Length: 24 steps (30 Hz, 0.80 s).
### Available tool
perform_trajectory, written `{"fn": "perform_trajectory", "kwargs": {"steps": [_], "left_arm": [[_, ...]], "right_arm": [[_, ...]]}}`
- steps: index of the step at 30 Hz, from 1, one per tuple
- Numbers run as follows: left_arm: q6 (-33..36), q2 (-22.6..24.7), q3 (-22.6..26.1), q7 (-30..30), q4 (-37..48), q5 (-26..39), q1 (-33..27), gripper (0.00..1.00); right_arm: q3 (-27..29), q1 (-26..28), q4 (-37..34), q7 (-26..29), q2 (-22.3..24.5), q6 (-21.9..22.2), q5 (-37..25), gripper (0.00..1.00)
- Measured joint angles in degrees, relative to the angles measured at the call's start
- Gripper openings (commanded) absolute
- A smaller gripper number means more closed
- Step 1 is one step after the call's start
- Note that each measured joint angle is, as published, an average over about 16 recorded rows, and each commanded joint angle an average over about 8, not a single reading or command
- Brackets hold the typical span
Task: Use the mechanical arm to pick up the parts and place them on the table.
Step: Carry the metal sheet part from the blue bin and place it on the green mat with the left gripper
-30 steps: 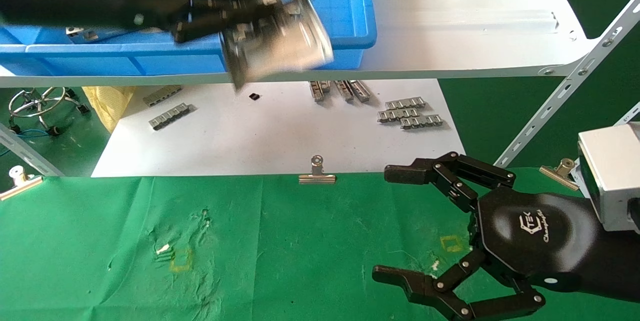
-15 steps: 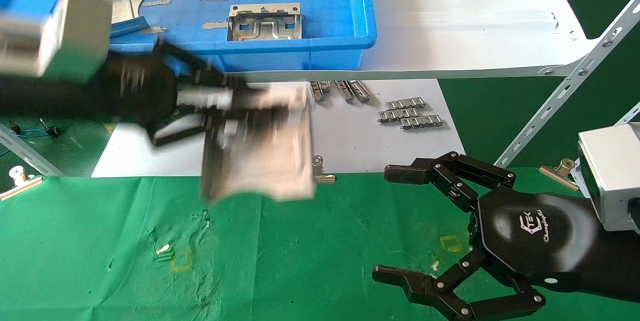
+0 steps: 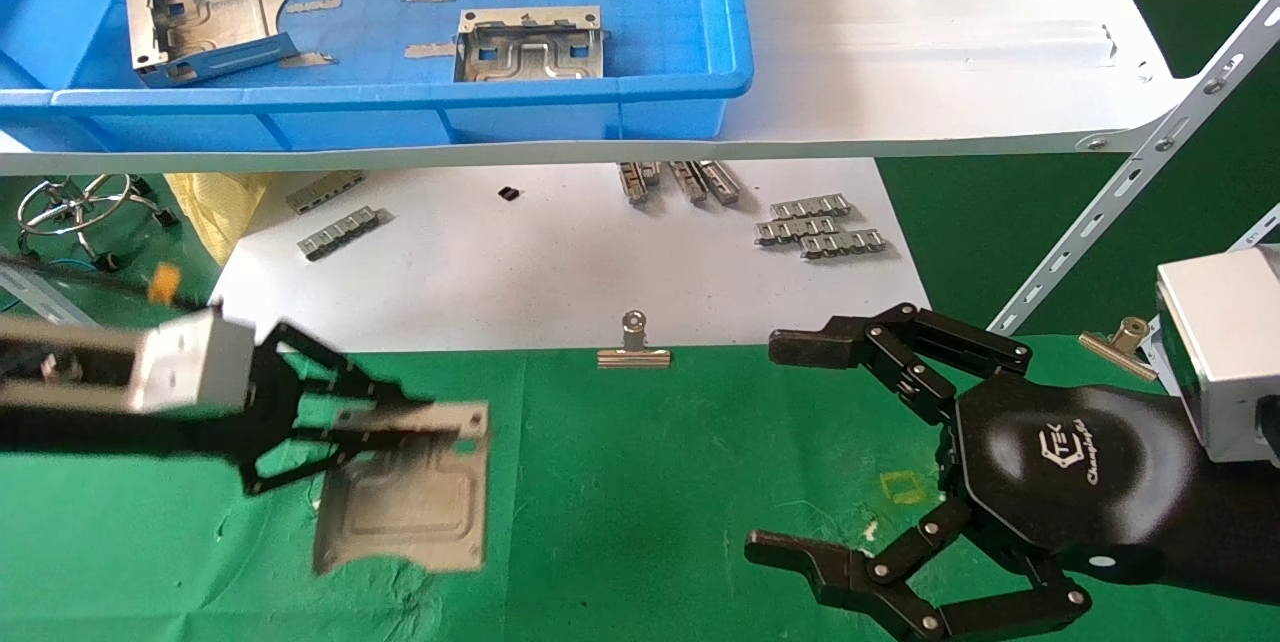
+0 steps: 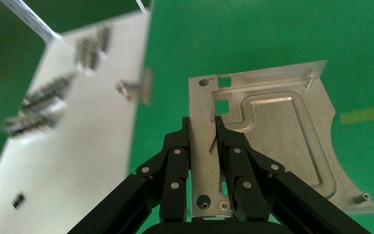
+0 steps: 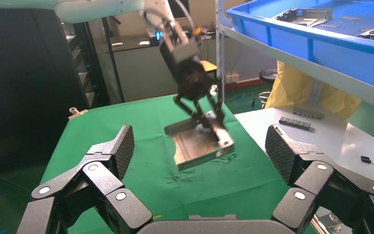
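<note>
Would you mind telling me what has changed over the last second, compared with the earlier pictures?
The left gripper, clamped on one wall of a sheet-metal bracket, carried it from the front of the blue bin on the shelf down toward the robot, and now holds it low over the green-cloth table. With the arm gone, two brackets show lying in the bin. The right gripper stayed open above the cloth; the clips and ridged strips did not move.

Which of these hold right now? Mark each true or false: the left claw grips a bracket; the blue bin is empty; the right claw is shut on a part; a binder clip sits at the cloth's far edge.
1. The left claw grips a bracket by one side wall: true.
2. The blue bin is empty: false, two brackets lie in it.
3. The right claw is shut on a part: false, it is open and empty.
4. A binder clip sits at the green cloth edge: true.
</note>
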Motion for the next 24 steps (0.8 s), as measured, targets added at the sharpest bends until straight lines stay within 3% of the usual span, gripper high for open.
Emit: {"fn": "perform_trajectory", "kwargs": {"steps": [9, 11, 13, 17, 19, 21, 24], "left_arm": [[-0.48, 1.12, 2.94, 10.29, 9.41, 1.64, 0.74, 0.00], [-0.63, 1.49, 3.31, 12.02, 11.32, 1.86, 0.76, 0.06], [-0.79, 1.89, 3.60, 13.55, 13.15, 2.02, 0.77, 0.21], [-1.06, 2.77, 4.09, 16.03, 16.40, 2.37, 0.74, 0.71], [-1.22, 3.26, 4.39, 16.99, 17.83, 2.68, 0.63, 0.90], [-1.34, 3.74, 4.64, 17.81, 19.11, 2.96, 0.49, 1.00], [-1.46, 4.42, 4.98, 18.87, 20.78, 3.36, 0.22, 1.00]], "right_arm": [[0.00, 0.00, 0.00, 0.00, 0.00, 0.00, 0.00, 1.00], [0.00, 0.00, 0.00, 0.00, 0.00, 0.00, 0.00, 1.00], [0.00, 0.00, 0.00, 0.00, 0.00, 0.00, 0.00, 1.00], [0.00, 0.00, 0.00, 0.00, 0.00, 0.00, 0.00, 1.00], [0.00, 0.00, 0.00, 0.00, 0.00, 0.00, 0.00, 1.00], [0.00, 0.00, 0.00, 0.00, 0.00, 0.00, 0.00, 1.00], [0.00, 0.00, 0.00, 0.00, 0.00, 0.00, 0.00, 1.00]]}}
